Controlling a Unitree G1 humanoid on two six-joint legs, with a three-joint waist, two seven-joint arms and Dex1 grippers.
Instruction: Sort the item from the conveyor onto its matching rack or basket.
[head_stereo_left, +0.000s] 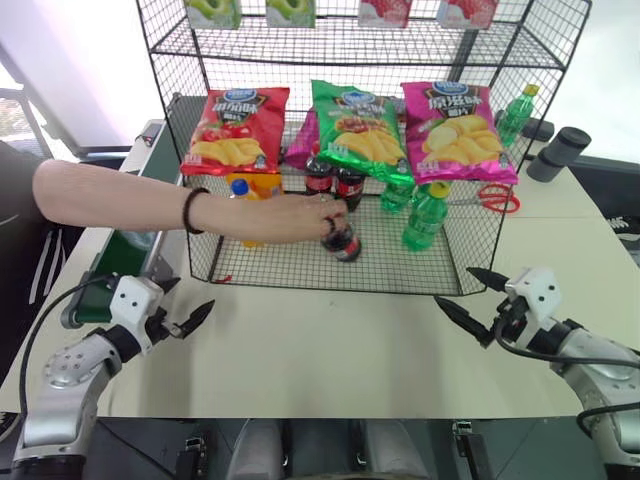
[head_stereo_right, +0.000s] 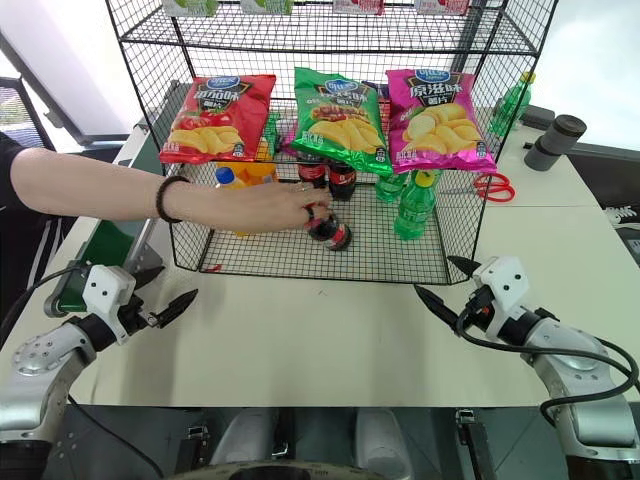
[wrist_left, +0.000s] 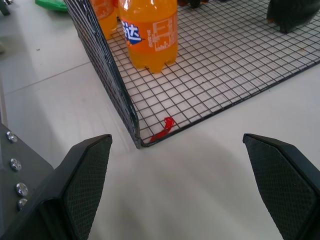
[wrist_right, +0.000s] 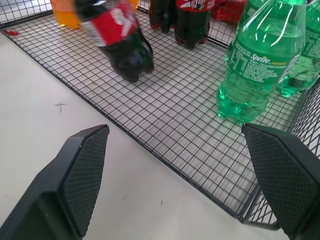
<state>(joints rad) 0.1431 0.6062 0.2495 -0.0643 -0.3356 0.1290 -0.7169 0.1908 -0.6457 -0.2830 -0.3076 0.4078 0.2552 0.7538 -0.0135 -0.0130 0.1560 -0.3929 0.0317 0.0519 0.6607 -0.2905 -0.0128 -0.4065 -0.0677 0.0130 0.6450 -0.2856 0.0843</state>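
Note:
A person's hand (head_stereo_left: 290, 217) reaches in from the left and holds the cola bottle (head_stereo_left: 345, 240) tilted, its base on the mesh floor of the black wire basket (head_stereo_left: 290, 265) under the rack. The same bottle (wrist_right: 120, 40) is blurred in the right wrist view. At the table's far left runs the conveyor (head_stereo_right: 110, 240), a dark green belt. My left gripper (head_stereo_left: 190, 297) hovers open over the table near the basket's front left corner (wrist_left: 140, 144). On the other side my right gripper (head_stereo_left: 455, 285) stands open, just short of the basket's front right edge (wrist_right: 200, 187). Both are empty.
Inside the basket stand two more cola bottles (head_stereo_left: 335, 180), green Sprite bottles (wrist_right: 255, 65) and orange bottles (wrist_left: 150, 30). Chip bags (head_stereo_left: 355, 130) hang from the rack above. Red scissors (head_stereo_left: 495, 198) and a black cylinder (head_stereo_left: 560, 150) lie at the right. The person's forearm (head_stereo_left: 120, 200) crosses over the conveyor.

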